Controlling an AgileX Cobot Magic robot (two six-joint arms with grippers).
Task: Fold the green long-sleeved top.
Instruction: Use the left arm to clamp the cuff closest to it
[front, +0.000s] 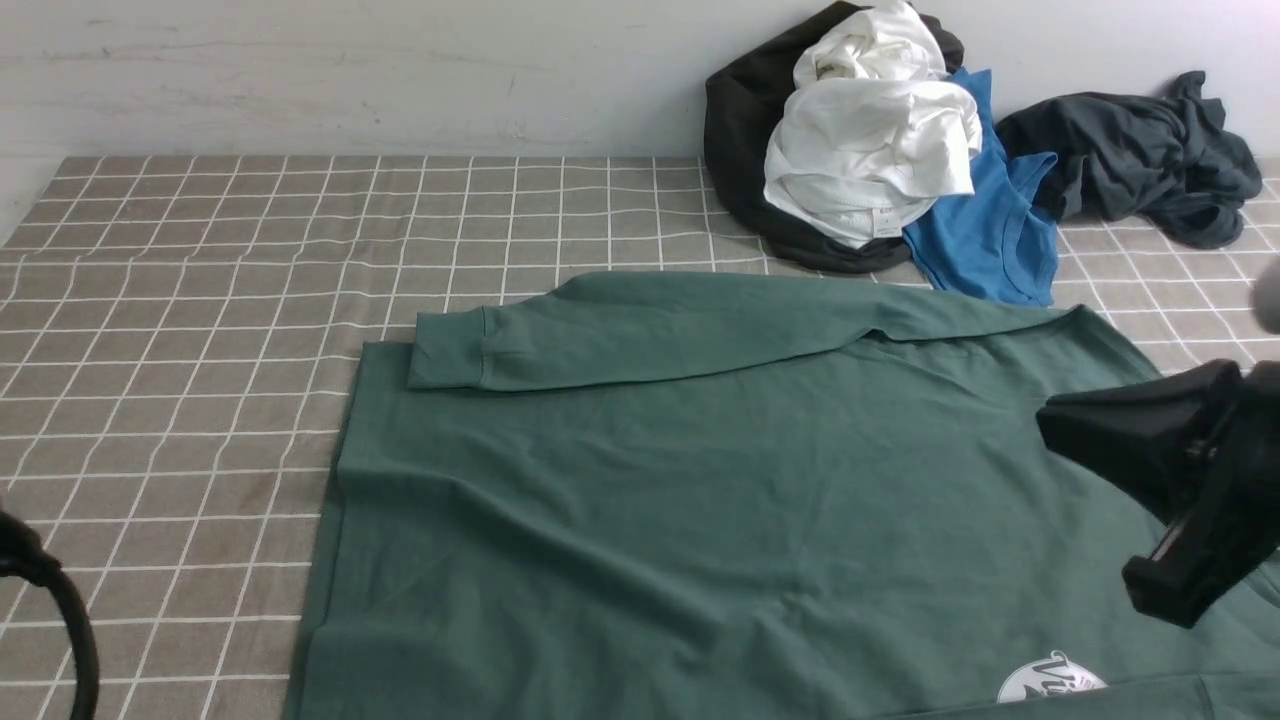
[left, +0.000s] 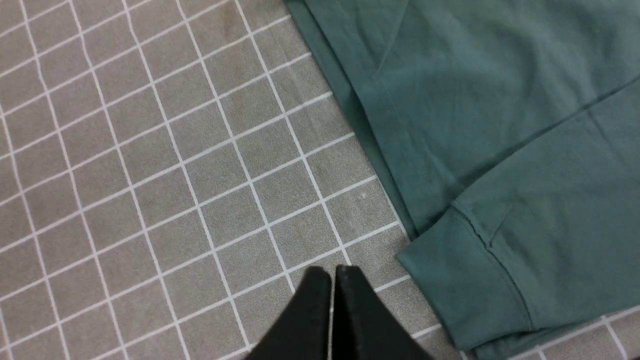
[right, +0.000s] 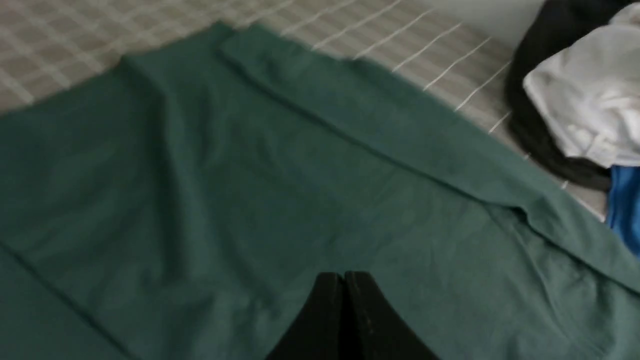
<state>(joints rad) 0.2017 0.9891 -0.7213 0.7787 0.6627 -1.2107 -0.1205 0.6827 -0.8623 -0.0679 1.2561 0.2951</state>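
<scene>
The green long-sleeved top (front: 700, 480) lies spread flat on the checked cloth. One sleeve (front: 680, 325) is folded across its far part, with the cuff (front: 450, 352) pointing left. A round white logo (front: 1050, 685) shows at the near right edge. My right gripper (front: 1050, 420) hovers over the top's right side; in its wrist view it (right: 344, 275) is shut and empty above the green fabric (right: 250, 175). My left gripper (left: 333, 271) is shut and empty over bare cloth, just beside the cuff (left: 475, 295) and the top's hem (left: 390, 150).
A heap of clothes sits at the back right against the wall: a black garment (front: 740, 130), a white one (front: 870, 140), a bright blue shirt (front: 990, 240) and a dark charcoal one (front: 1150, 150). The grey checked cloth (front: 200, 300) covers the table. A black cable (front: 60, 600) curves at the near left.
</scene>
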